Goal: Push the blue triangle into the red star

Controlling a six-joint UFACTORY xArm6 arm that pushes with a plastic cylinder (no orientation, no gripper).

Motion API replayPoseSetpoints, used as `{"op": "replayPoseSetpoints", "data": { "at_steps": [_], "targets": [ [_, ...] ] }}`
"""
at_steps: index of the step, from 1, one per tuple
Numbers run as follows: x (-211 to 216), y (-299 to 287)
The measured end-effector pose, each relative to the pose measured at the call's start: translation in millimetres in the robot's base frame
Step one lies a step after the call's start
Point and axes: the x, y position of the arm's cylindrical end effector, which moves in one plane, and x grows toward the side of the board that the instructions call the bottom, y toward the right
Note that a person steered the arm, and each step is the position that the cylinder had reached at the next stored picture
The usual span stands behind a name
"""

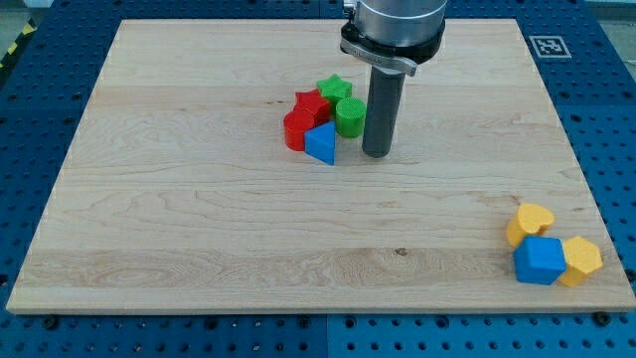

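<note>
The blue triangle [321, 143] lies near the board's middle, touching a red round block [297, 130] on its left. The red star [313, 104] sits just above them, against the red round block. My tip [376, 152] stands on the board a short way to the right of the blue triangle, with a small gap between them. A green round block [350, 116] is next to the rod's left side, and a green star [335, 88] lies above it.
At the view's bottom right a yellow heart-like block [530, 221], a blue block [541, 261] and a yellow hexagon-like block [580, 261] are clustered near the edge of the wooden board [179, 219]. The arm's body [395, 28] comes down from the top.
</note>
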Motion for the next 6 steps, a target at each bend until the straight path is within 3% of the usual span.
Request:
{"op": "replayPoseSetpoints", "data": {
  "at_steps": [2,6],
  "targets": [
    [31,-3],
    [33,-59]
  ]
}}
